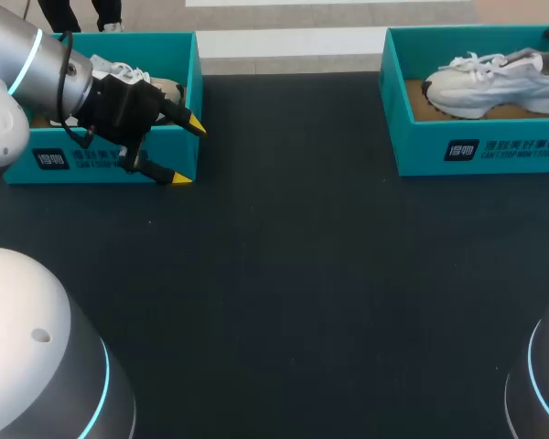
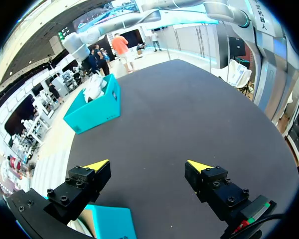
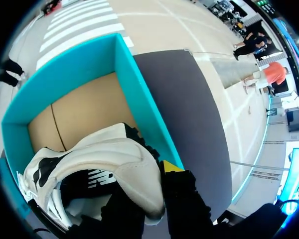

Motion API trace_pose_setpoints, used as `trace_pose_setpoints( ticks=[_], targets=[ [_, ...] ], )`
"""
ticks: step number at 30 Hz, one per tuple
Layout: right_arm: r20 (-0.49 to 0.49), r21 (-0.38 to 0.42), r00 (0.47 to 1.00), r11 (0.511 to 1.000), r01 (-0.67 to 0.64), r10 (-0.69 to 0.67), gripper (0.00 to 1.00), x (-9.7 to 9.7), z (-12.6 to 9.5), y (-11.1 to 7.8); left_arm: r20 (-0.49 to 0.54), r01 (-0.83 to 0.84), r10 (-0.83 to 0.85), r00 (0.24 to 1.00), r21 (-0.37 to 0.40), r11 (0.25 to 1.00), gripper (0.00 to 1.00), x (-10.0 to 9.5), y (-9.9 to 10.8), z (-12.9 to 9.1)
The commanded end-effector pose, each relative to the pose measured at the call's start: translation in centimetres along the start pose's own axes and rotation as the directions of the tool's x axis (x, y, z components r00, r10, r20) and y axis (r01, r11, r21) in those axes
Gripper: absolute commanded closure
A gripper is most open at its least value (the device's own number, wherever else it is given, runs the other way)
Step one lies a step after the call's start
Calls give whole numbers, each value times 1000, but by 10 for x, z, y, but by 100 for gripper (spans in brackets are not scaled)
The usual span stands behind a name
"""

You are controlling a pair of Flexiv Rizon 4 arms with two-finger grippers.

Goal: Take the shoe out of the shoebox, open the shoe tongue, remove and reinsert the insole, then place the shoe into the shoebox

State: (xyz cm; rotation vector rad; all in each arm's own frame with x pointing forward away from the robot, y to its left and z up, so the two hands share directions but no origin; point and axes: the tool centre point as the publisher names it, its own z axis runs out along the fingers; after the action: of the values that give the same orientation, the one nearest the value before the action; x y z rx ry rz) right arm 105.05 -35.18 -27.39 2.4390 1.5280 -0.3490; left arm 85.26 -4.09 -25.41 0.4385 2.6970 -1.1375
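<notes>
A white sneaker (image 1: 489,80) is upright in the teal shoebox (image 1: 476,151) at the table's far right. In the right wrist view my right gripper (image 3: 152,189) is shut on the heel end of this sneaker (image 3: 104,159), one finger inside the collar and one yellow tip outside, over the cardboard floor of the box (image 3: 139,99). My left gripper (image 1: 188,151) hangs open at the right front corner of a second teal shoebox (image 1: 101,160) at the far left. It holds nothing (image 2: 148,165).
The left shoebox holds another white shoe (image 1: 128,71), partly hidden by my left arm. Its corner (image 2: 109,224) shows under my left finger. A wide black tabletop (image 1: 293,274) stretches between the two boxes.
</notes>
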Motion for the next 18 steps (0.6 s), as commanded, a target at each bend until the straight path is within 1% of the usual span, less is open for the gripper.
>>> trace_pose_setpoints(
  ticks=[1, 10, 18],
  targets=[
    [5, 11, 1000, 1000, 2, -2, 100, 6, 5, 6, -1, 0, 0, 1000, -2, 1000, 0, 0, 0, 0],
    [10, 12, 1000, 1000, 7, -7, 100, 10, 13, 3, -1, 0, 0, 1000, -2, 1000, 0, 0, 0, 0],
    [23, 17, 1000, 1000, 21, -21, 100, 10, 20, -9, -1, 0, 0, 1000, -2, 1000, 0, 0, 0, 0]
  ],
)
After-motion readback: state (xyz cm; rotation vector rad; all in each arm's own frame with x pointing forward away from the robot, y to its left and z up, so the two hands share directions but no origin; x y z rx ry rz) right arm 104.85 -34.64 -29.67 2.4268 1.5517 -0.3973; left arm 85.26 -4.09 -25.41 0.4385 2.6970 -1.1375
